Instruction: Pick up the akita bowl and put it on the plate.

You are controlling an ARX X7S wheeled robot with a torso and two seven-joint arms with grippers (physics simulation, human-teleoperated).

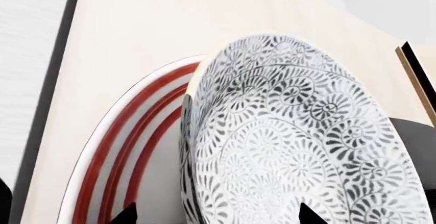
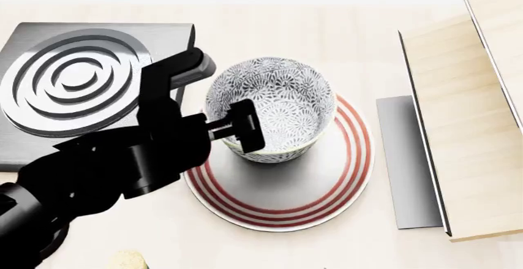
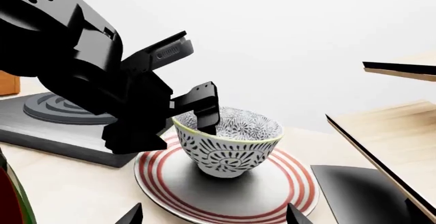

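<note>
A: Where is the bowl?

B: The deep round white akita bowl with dense grey-black floral pattern (image 2: 270, 109) is seen standing upright on the flat round white plate with concentric red rings (image 2: 343, 183), toward the plate's far-left part. Nothing is seen inside the bowl. Its foot is seen touching the plate's grey centre in the right wrist view (image 3: 228, 170).

A: Left arm pose?

B: The black left arm is reached in from the lower left of the head view. The left gripper (image 2: 237, 122) is set at the bowl's near-left rim, one finger (image 3: 204, 106) being seen hooked over the pale rim into the bowl. The outer finger is seen outside the bowl, set wide apart from the other, so the wall is not pinched.

A: Right gripper?

B: Only two black fingertips (image 3: 129, 215) are seen at the frame edge of the right wrist view, set well apart, so the right gripper is read as spread wide with nothing held. It is held near the plate, off it.

A: Surroundings?

B: A square grey burner with circular grooves (image 2: 73, 79) is set left of the plate on the pale wooden table (image 2: 343, 30). A light wooden panel (image 2: 457, 122) is seen to the right.
</note>
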